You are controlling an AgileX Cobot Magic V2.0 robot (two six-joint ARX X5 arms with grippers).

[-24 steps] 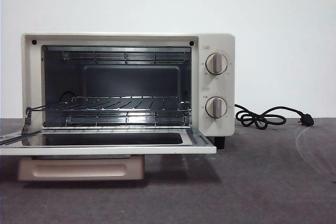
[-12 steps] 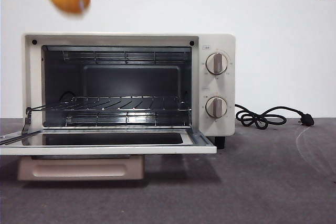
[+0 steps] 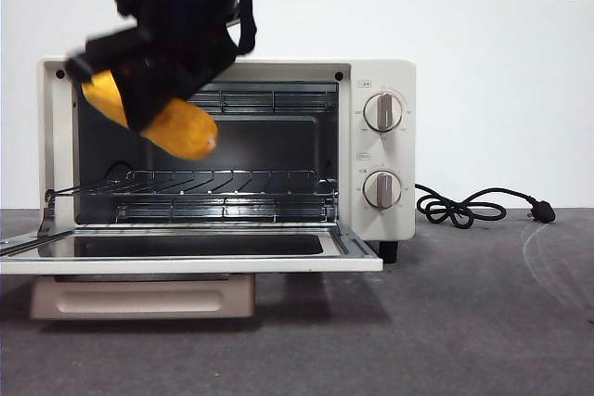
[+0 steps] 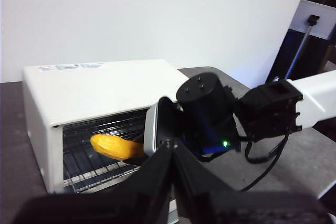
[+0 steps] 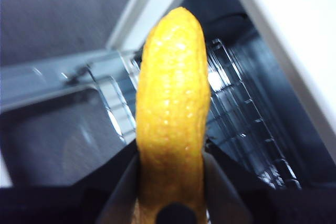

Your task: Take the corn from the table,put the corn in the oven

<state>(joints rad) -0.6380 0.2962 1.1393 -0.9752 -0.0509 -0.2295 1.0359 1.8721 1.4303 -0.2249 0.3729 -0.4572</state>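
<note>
The yellow-orange corn [image 3: 183, 128] hangs tilted in front of the upper left of the oven's open cavity, above the wire rack [image 3: 232, 183]. My right gripper [image 3: 139, 85] is shut on it, coming down from above as a big dark shape. In the right wrist view the corn [image 5: 170, 108] points from between the jaws of the right gripper [image 5: 170, 187] toward the rack inside. The cream-white oven [image 3: 385, 155] stands on the dark grey table [image 3: 464, 322] with its door [image 3: 353, 261] folded down flat. My left gripper [image 4: 170, 153] waits off to the side, shut and empty, looking at the oven [image 4: 94, 87] and the corn [image 4: 113, 147].
A black cord [image 3: 464, 206] with its plug lies on the table right of the oven. A pinkish tray front [image 3: 139, 299] sits under the lowered door. Two knobs [image 3: 382, 112] are on the oven's right panel. A white wall stands close behind.
The right arm has come down from the top left corner with the corn, which now hangs in front of the oven's opening. One second ago the arm was only just coming into view.
</note>
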